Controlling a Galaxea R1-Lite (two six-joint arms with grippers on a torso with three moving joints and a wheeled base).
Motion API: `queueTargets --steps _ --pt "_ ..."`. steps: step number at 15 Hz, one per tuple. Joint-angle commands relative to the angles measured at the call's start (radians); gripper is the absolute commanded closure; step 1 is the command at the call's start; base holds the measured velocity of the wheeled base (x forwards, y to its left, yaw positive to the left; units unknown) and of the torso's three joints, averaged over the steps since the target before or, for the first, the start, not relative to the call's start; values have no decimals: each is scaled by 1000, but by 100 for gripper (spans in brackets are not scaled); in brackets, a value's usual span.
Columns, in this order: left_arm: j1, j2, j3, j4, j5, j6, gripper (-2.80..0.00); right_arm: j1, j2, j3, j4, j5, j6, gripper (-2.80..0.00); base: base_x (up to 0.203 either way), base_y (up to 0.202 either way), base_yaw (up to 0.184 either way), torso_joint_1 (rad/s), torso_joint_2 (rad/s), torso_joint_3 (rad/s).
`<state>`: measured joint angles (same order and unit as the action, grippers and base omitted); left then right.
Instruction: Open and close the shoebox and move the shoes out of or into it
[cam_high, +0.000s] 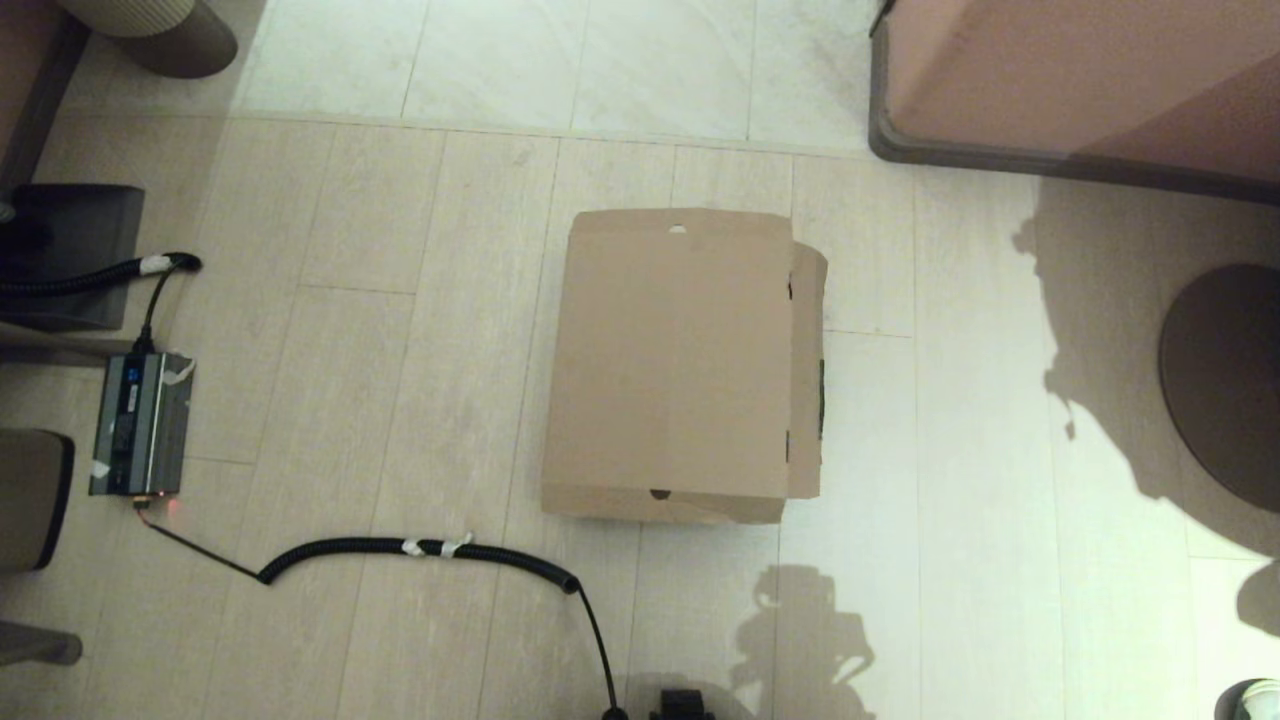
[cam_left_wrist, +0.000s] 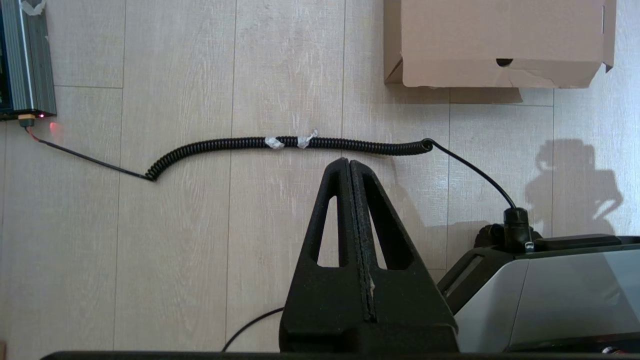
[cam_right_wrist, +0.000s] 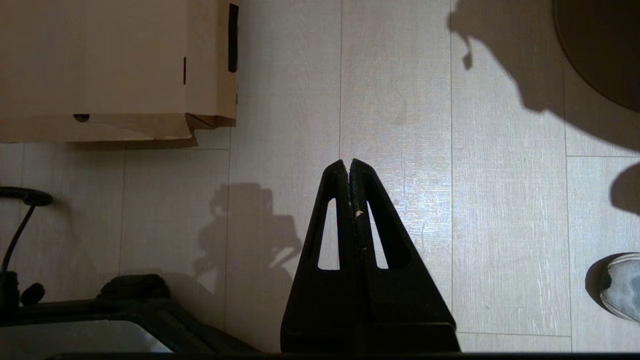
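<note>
The left gripper, a black two-fingered pincer, has its fingers pressed together on nothing and hangs above the pale wood-plank floor; beyond its tips a black coiled cable with two scraps of white tape lies across the planks, one end running to a grey ribbed metal power unit with a small red light, the other to a connector on the robot's grey base; the right gripper, the same black pincer, is likewise closed and empty, held over bare floor; a white sneaker toe shows at the picture's edge, well apart from the pincer; the large plain brown cardboard shoebox sits on the floor ahead of both grippers and between them, its hinged lid down, a dark tape strip on the flap at the robot's right, a small finger notch in the near edge; the near edge is creased and torn; in the head view neither gripper appears; a pinkish upholstered furniture piece with a dark base stands at far right, and a dark round base lies on the floor to the right of the box.
</note>
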<state>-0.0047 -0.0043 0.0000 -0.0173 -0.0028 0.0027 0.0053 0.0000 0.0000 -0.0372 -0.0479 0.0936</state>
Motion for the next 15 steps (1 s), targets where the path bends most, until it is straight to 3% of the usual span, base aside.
queueTargets --steps 1,15 --pt "0 3 8 -1 0 -1 0 1 2 14 -1 0 1 0 0 0 0 0 0 0" --pt "0 3 8 -1 0 -1 0 -4 0 14 -3 -2 8 0 0 0 0 0 0 0"
